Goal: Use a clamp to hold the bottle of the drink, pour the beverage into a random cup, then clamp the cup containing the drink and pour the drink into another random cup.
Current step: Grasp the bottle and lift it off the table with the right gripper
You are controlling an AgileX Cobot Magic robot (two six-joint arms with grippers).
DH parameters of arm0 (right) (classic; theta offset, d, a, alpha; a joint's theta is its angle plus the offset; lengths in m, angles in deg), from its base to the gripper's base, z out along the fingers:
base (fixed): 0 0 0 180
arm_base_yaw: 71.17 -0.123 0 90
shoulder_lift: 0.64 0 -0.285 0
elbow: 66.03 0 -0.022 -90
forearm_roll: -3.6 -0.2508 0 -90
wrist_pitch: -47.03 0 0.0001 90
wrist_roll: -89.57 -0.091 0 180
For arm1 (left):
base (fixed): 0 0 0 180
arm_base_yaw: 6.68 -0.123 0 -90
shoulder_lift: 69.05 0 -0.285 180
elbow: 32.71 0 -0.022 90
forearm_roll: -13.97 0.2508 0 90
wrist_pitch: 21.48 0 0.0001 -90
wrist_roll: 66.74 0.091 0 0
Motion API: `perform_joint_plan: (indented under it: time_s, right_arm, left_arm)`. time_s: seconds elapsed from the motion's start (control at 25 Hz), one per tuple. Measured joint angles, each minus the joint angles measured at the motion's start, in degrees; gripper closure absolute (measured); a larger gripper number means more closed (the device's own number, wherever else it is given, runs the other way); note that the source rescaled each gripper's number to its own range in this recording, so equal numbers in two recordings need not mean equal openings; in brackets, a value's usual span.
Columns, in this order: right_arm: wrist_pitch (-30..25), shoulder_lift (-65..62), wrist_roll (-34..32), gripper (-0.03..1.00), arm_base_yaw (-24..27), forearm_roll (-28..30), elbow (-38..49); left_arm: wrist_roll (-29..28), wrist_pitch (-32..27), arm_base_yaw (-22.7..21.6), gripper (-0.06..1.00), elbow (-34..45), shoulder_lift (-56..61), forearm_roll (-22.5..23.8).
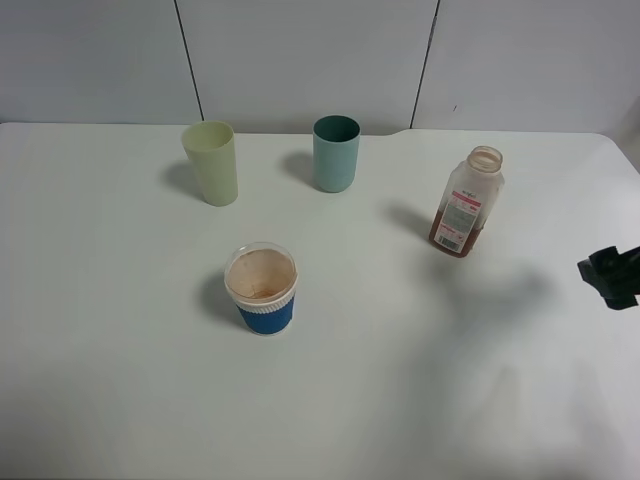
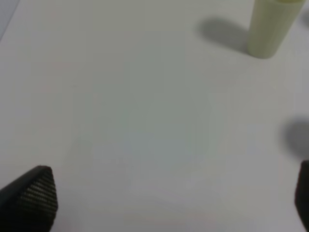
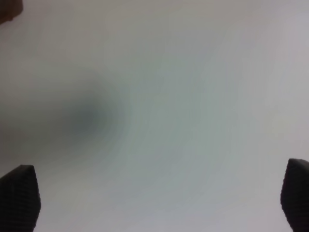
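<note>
Wide-open jaws on left gripper [image 2: 169, 198] and right gripper [image 3: 157, 198], nothing gripped!
Both hovering over bare white table [image 1: 120, 380], right one just peeking in at 3 o'clock of the high view. Upright and well clear of both: bottle [image 1: 466, 202] at 2 o'clock with brown beverage [image 1: 452, 238] low inside, blue-banded white cup [image 1: 262, 290] at 7, pale yellow-green tumbler [image 1: 211, 163] at 11, teal cup [image 1: 336, 153] at 12.

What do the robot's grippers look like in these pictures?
The left gripper and right gripper both have black fingers with finely ribbed texture and blunt, angled tips. The high view shows only a dark, blocky piece of the right one; no cables or markings are visible.
</note>
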Motion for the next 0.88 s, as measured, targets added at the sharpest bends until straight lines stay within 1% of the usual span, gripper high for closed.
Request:
perform_joint_plan:
  time_s: [0.12,0.28,0.4,0.52,0.88]
  right_arm:
    - [0.95,0.69,1.77,-0.03,0.06,1.15,0.0]
    - [1.49,2.95,6.24,-0.03,0.81,1.34,0.0]
    - [3.19,5.63,8.38,-0.03,1.0,1.43,0.0]
    - [6.52,9.0,10.71,-0.03,1.06,1.43,0.0]
    - [19.48,18.3,14.82,-0.03,1.52,1.47,0.0]
  left_arm:
    - [0.0,0.0,0.0,-0.06,0.0,0.0,0.0]
    - [0.0,0.0,0.0,-0.06,0.0,0.0,0.0]
    - [0.0,0.0,0.0,-0.06,0.0,0.0,0.0]
    - [0.0,0.0,0.0,-0.06,0.0,0.0,0.0]
    - [0.0,0.0,0.0,-0.06,0.0,0.0,0.0]
